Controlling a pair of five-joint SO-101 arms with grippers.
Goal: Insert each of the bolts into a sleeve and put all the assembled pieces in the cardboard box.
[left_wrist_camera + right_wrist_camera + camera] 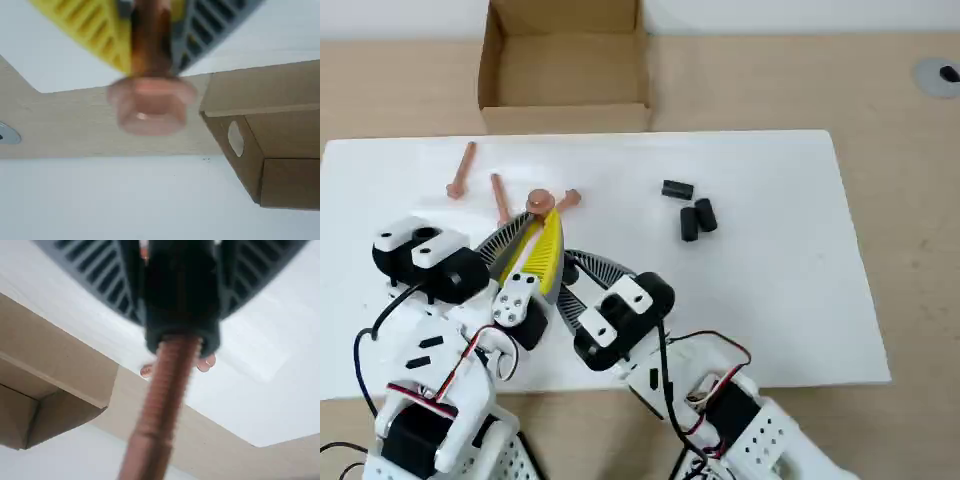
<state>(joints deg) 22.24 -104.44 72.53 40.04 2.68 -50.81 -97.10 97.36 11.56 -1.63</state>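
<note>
Bolt [150, 107] pinched in left hand [150, 45], its thread meeting sleeve [182, 335] pinched in right hand [182, 300]. First pair underway; three loose bolts [461, 170] centre-left, three loose sleeves [677, 189] centre on worktop [770, 300]; cardboard box [565, 118] upper left holds nothing.

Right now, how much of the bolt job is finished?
Nothing is finished: the brown cardboard box looks empty. In hand: the left gripper holds a copper-coloured bolt, its threaded end in the mouth of the black tube-shaped sleeve in the right gripper. Left: three loose bolts and three loose sleeves on the white mat.
</note>
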